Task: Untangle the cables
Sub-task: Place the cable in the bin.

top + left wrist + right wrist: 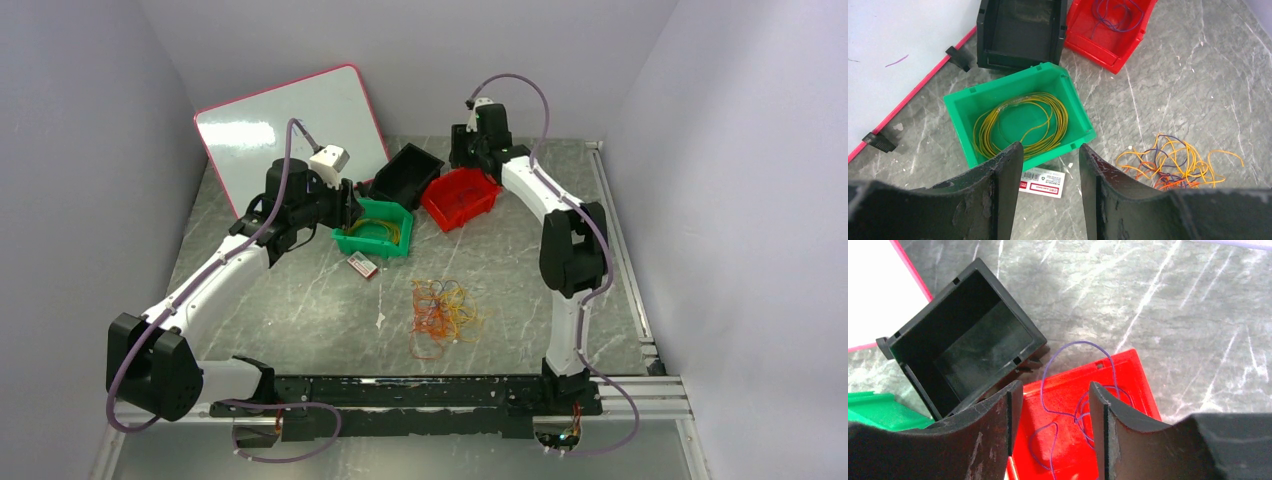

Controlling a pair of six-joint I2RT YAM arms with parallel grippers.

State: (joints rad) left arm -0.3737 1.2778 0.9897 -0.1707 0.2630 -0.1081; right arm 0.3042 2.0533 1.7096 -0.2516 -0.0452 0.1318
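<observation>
Left gripper (1050,147) and right gripper (1054,385) hang open and empty over the green bin (960,107) and red bin (1133,370); from the cables (443,310) tangled on the table (300,300), best pinch one outer loop and lift slowly.

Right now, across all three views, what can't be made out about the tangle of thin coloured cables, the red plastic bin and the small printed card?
- Tangle of thin orange, yellow and purple cables: strand count unreadable; too thin in the top view, partly behind the left gripper in its wrist view.
- Small white-and-red printed card: text too small in both views.
- Red plastic bin: near part hidden by the right gripper in its wrist view.
</observation>
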